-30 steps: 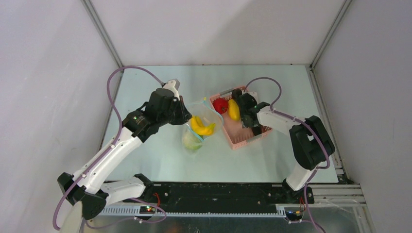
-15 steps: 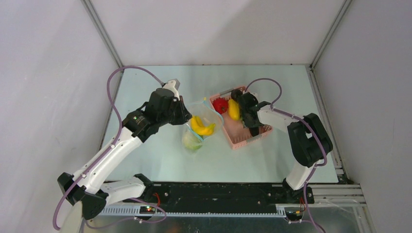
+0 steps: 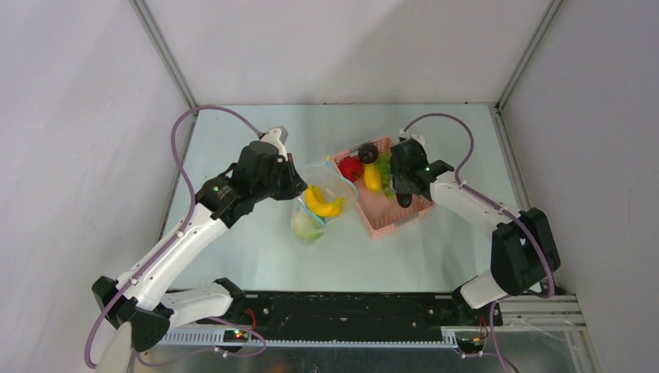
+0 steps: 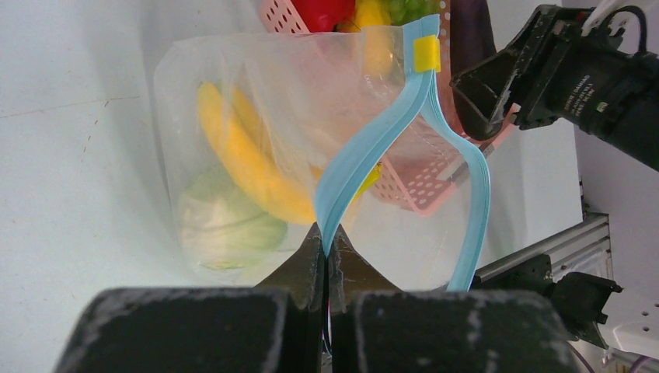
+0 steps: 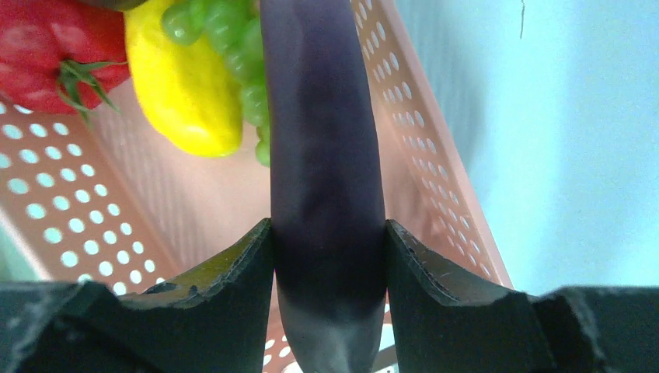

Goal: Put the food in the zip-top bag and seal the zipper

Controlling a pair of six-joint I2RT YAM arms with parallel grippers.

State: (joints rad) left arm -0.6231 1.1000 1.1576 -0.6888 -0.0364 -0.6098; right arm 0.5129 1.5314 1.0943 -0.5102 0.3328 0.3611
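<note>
The clear zip-top bag [image 4: 311, 78] stands open on the table, with a yellow banana [image 4: 241, 155] and a pale green cabbage [image 4: 225, 221] inside. My left gripper [image 4: 327, 241] is shut on its light blue zipper [image 4: 373, 140] and holds the mouth up. In the pink basket [image 5: 85, 217], my right gripper [image 5: 329, 241] is shut on a long dark purple piece [image 5: 322, 155]. A red round fruit [image 5: 54, 47], a yellow piece [image 5: 186, 85] and green grapes [image 5: 233, 39] lie beside it. In the top view, the right gripper [image 3: 404, 194] is just right of the bag [image 3: 334, 186].
The basket [image 3: 388, 221] stands tilted right of the bag, touching or nearly touching it. A dark round piece [image 3: 367, 151] sits at its far corner. Grey walls enclose the table on three sides. A black rail runs along the near edge.
My right gripper has closed onto the dark purple piece, and that arm's elbow has swung out to the lower right. The left arm and the bag have not moved.
</note>
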